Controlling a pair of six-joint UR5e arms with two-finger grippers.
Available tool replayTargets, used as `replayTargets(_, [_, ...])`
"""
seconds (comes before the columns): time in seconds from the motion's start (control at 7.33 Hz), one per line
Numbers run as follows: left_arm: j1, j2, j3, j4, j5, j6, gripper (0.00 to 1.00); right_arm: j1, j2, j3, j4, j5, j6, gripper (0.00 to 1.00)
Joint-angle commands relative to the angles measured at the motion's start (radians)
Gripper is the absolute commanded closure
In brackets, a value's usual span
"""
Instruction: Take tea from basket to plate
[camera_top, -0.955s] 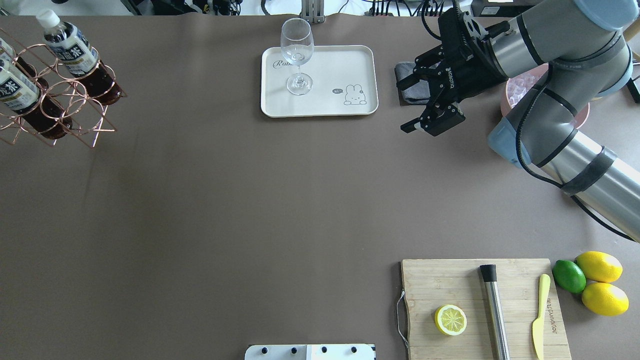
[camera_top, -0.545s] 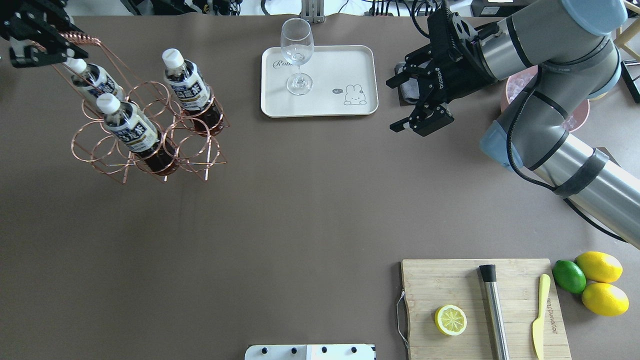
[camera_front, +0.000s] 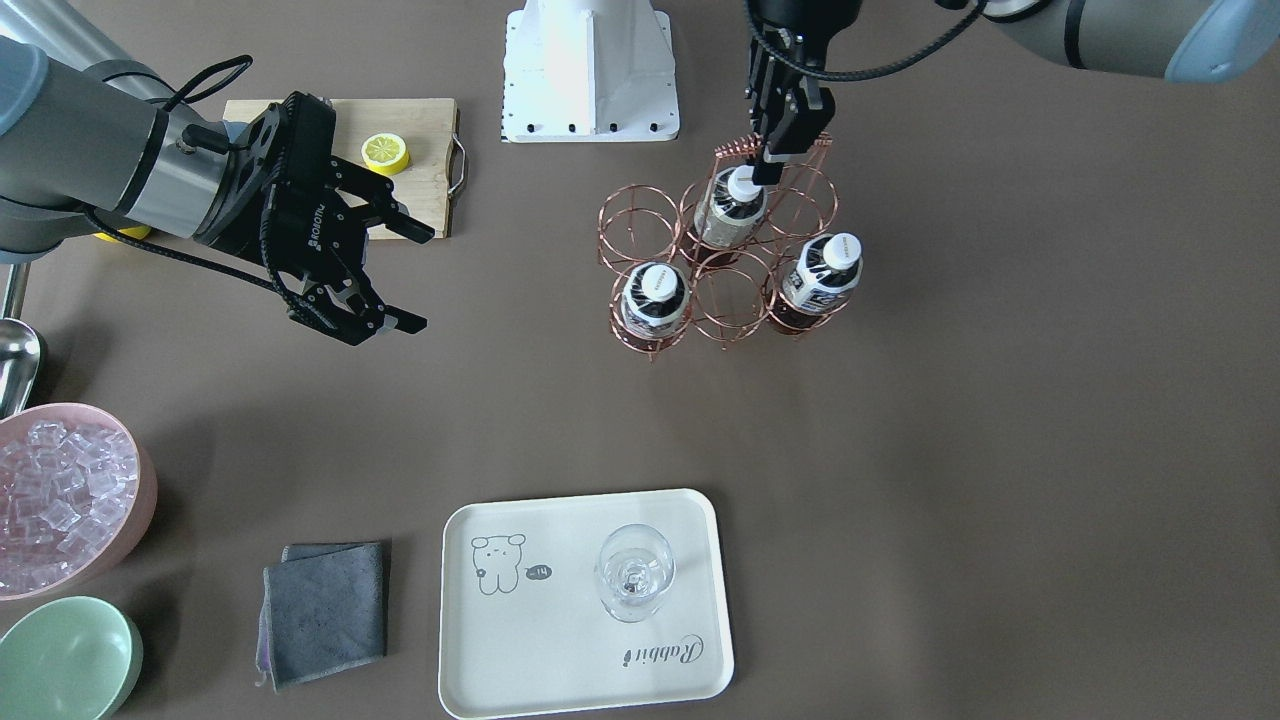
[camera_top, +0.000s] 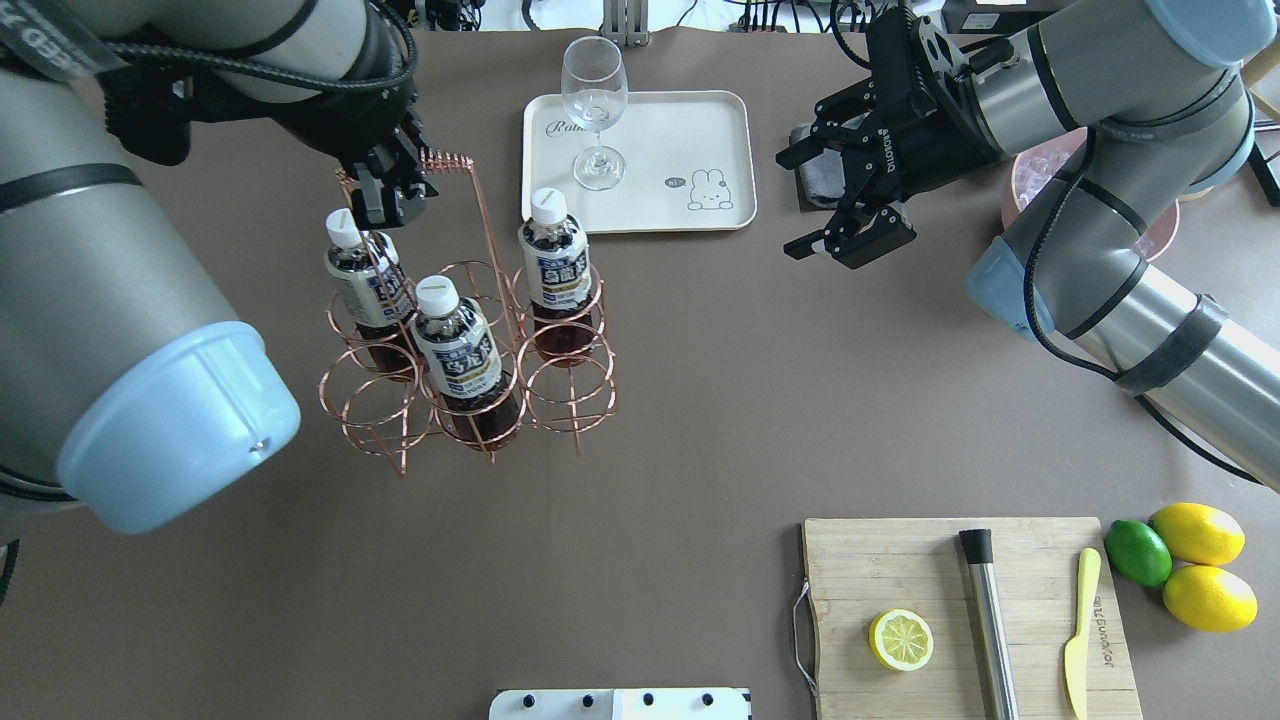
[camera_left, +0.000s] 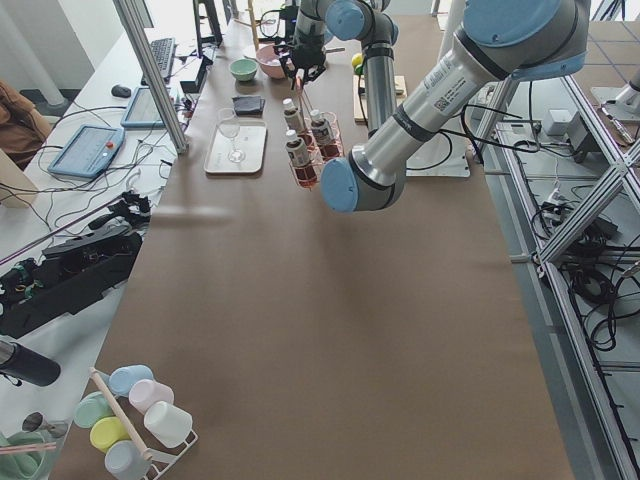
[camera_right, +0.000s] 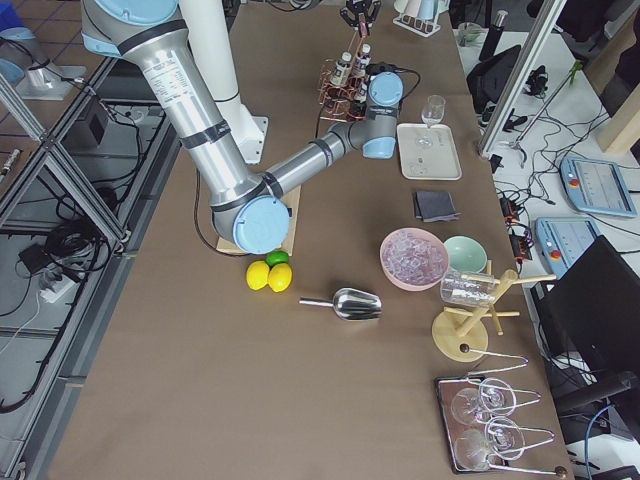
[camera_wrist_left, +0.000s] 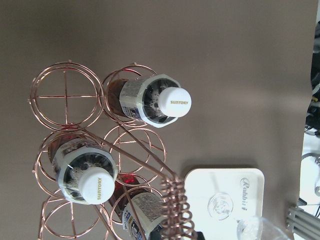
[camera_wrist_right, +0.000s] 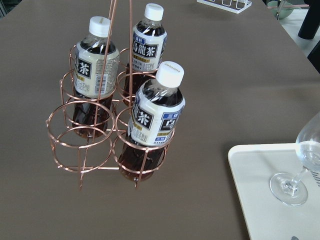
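Note:
The copper wire basket (camera_top: 395, 400) stands left of the table's middle with three tea bottles (camera_top: 458, 345) (camera_top: 365, 280) (camera_top: 555, 262) in its cells. My left gripper (camera_top: 388, 195) is shut on the basket's coiled handle (camera_top: 445, 160); I cannot tell whether the basket touches the table. The front view also shows that gripper (camera_front: 775, 140) over the basket (camera_front: 640, 215). The cream plate (camera_top: 690, 130) lies at the back centre, just beyond the basket. My right gripper (camera_top: 800, 205) is open and empty, right of the plate. Its wrist view shows the bottles (camera_wrist_right: 160, 110) and the plate's corner (camera_wrist_right: 260, 200).
A wine glass (camera_top: 594, 110) stands on the plate. A grey cloth (camera_front: 325, 610), a pink bowl of ice (camera_front: 140, 500) and a mint bowl (camera_front: 65, 655) lie at the back right. A cutting board (camera_top: 860, 570) with half a lemon (camera_top: 901, 640), a steel rod and a knife lies front right.
My left arm has carried the basket with its three bottles from the far left edge rightward, to just in front of the plate. My right gripper shifted slightly left and stayed open.

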Motion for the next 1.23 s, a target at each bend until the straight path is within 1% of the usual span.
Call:
replayTargets(0.0, [0.141,-0.093,0.065,0.000,0.029,-0.043,1.00,0.001,-0.004,0.009,0.012,-0.002,0.000,0.00])
replayTargets(0.14, [0.207,-0.106,0.064,-0.003,0.113,-0.115,1.00,0.001,-0.004,0.009,0.015,-0.008,0.000,0.00])
replayTargets(0.27, [0.285,-0.107,0.093,-0.047,0.195,-0.135,1.00,0.000,-0.002,0.009,0.015,-0.008,0.000,0.00])
replayTargets(0.41, [0.302,-0.110,0.102,-0.079,0.228,-0.176,1.00,0.001,-0.002,0.011,0.017,-0.008,0.000,0.00])
replayTargets(0.68, [0.345,-0.114,0.136,-0.115,0.288,-0.181,1.00,0.001,0.001,0.011,0.019,-0.017,0.000,0.00])
replayTargets(0.82, [0.350,-0.124,0.157,-0.119,0.291,-0.183,1.00,0.000,0.005,0.011,0.025,-0.018,0.000,0.00])
replayTargets(1.09, [0.353,-0.134,0.165,-0.122,0.291,-0.183,1.00,0.000,0.004,0.009,0.037,-0.018,0.000,0.00])
